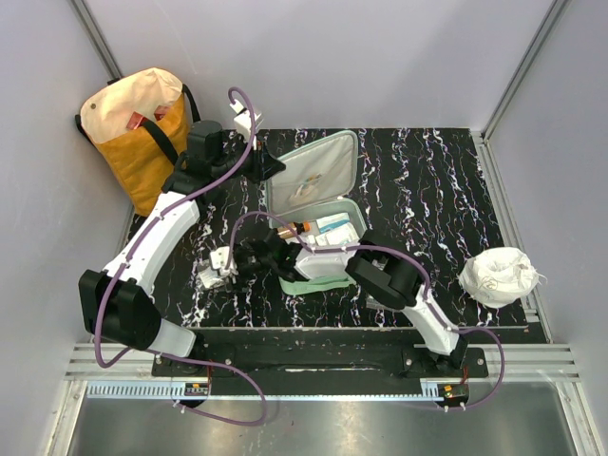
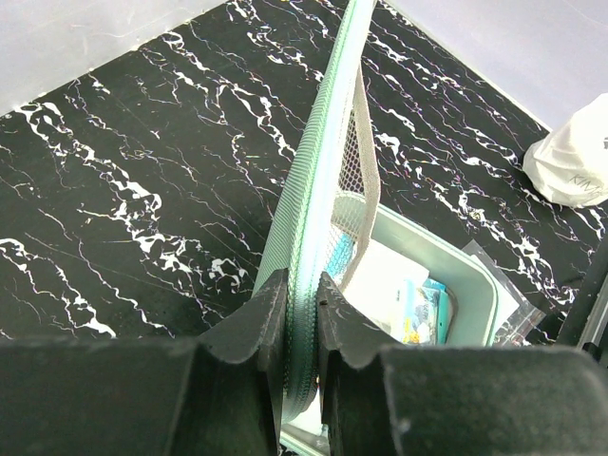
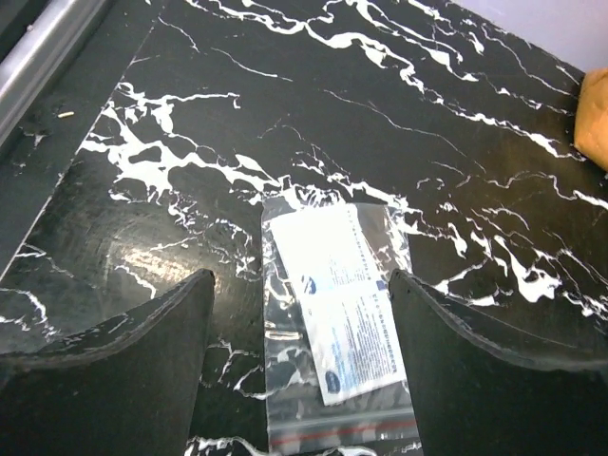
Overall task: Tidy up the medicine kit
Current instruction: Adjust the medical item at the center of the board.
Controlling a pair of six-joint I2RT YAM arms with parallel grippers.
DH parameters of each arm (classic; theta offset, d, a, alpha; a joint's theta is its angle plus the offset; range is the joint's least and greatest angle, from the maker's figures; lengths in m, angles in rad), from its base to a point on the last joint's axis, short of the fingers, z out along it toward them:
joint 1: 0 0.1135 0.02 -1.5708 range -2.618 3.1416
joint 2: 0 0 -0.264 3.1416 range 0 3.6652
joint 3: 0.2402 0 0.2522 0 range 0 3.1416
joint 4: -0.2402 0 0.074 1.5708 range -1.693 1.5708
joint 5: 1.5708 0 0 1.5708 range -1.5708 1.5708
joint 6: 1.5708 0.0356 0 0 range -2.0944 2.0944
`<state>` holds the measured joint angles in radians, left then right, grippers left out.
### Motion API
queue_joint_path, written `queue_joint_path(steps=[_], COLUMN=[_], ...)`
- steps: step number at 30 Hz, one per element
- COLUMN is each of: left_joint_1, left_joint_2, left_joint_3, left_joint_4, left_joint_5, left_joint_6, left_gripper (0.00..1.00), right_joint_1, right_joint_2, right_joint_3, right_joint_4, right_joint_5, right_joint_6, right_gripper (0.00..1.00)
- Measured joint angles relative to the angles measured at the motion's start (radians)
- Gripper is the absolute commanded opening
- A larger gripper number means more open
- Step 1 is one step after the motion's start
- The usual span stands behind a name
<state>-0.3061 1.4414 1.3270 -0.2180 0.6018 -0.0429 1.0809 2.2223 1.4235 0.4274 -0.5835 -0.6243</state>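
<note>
The mint-green medicine kit (image 1: 328, 237) lies open mid-table, its lid (image 1: 313, 171) raised towards the back. Boxes and a small bottle lie in its base (image 2: 480, 285). My left gripper (image 1: 269, 166) is shut on the lid's zip edge (image 2: 313, 209) at its left side and holds the lid upright; the same grip shows in the left wrist view (image 2: 302, 304). My right gripper (image 1: 228, 264) is open, low over a clear zip bag (image 3: 342, 323) with white printed sachets, lying flat on the table left of the kit. The bag also shows in the top view (image 1: 209, 277).
A yellow-and-cream tote bag (image 1: 138, 123) stands at the back left corner, on the black marbled mat (image 1: 427, 180). A crumpled white bag (image 1: 499, 275) lies at the right edge.
</note>
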Motion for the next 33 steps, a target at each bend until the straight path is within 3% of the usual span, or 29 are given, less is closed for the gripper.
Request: queue_joint_path(steps=[14,21,33], left_joint_1=[0.000,0.000,0.000], left_joint_2=[0.000,0.000,0.000], left_joint_3=[0.000,0.000,0.000], left_joint_4=[-0.004,-0.005,-0.005], left_joint_5=[0.016,0.017,0.023], left_joint_6=[0.001,0.001,0.000], left_gripper=[0.12,0.13,0.12], right_joint_1=[-0.008,-0.014,-0.036], right_joint_2=[0.201,0.135,0.134], right_joint_3=[0.328,0.172,0.173], right_joint_4=[-0.385,-0.242,-0.188], right_joint_5=[-0.169,-0.165,-0.123], right_joint_6=[-0.046,-0.011,0.022], right_gripper=[0.81,0.81,0.82])
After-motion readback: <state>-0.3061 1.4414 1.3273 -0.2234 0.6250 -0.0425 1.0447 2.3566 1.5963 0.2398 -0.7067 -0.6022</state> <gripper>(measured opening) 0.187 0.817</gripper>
